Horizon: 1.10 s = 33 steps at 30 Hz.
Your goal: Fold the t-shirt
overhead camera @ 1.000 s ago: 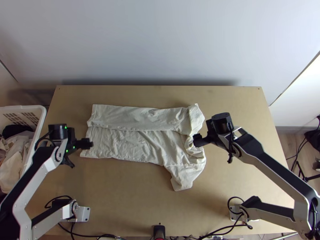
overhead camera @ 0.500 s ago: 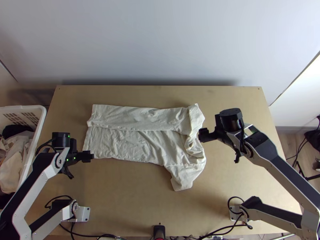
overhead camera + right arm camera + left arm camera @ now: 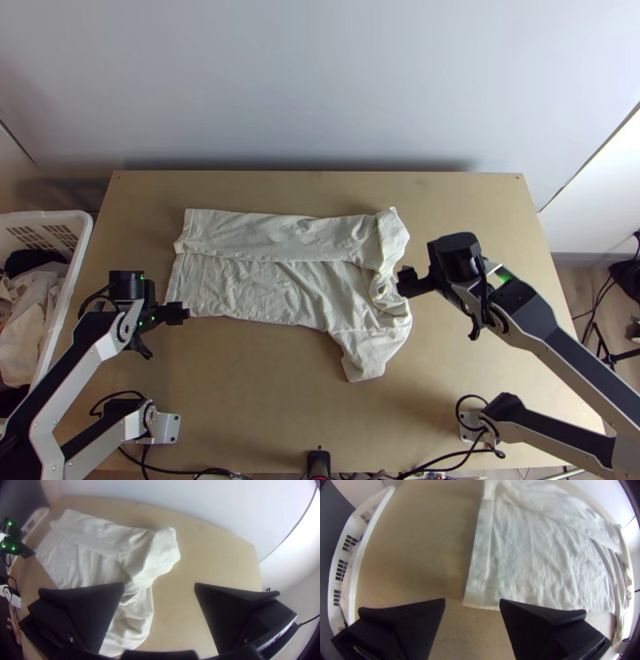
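The light wooden counter (image 3: 272, 400) lay beneath me. My left end effector (image 3: 472, 600) gaped empty near the hem of the cream fabric t-shirt (image 3: 264, 288); my right end effector (image 3: 159, 584) gaped empty beside its bunched end. The shirt's far side was folded inward. I judged a shallow pinch could slip, or uneven pulling undo that fold.
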Each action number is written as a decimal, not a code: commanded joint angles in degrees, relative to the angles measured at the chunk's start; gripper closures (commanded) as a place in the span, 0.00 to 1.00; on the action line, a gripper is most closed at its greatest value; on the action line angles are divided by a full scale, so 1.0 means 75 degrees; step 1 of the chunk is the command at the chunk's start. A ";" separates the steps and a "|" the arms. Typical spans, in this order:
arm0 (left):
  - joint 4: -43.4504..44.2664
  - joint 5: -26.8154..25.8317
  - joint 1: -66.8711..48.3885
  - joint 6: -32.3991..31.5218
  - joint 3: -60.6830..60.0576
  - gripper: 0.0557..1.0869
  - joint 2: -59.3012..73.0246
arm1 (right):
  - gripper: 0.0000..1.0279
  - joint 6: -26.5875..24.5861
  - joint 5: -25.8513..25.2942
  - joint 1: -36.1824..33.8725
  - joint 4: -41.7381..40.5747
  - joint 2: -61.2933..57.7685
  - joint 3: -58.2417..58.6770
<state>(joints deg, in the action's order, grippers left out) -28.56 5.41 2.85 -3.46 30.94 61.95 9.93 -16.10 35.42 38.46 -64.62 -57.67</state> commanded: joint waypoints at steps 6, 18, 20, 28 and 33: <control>0.0304 0.0228 -0.0005 -0.0101 -0.0024 0.40 0.0669 | 0.05 -0.0082 -0.0080 0.0223 -0.0007 0.0272 0.0342; 0.0761 0.0216 -0.0005 -0.0007 0.0070 0.95 0.0810 | 0.05 0.0035 -0.0022 0.0375 0.0075 0.0272 0.0412; 0.0784 0.0228 -0.0005 0.0017 0.0105 0.96 0.0798 | 0.05 0.0047 0.0119 0.0586 0.0181 0.0272 0.0529; 0.0796 0.0228 -0.0005 -0.0007 0.0129 0.96 0.0376 | 0.05 0.0304 0.1221 0.1852 0.0908 0.0261 0.1127; 0.0749 0.0322 -0.0005 0.0005 0.0152 0.96 0.0224 | 0.05 0.0000 0.1279 0.2660 0.1001 0.0366 0.1584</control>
<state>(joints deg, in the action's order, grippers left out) -22.85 7.14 2.79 -3.44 31.81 65.17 11.66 -8.38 48.10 44.29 -62.43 -49.78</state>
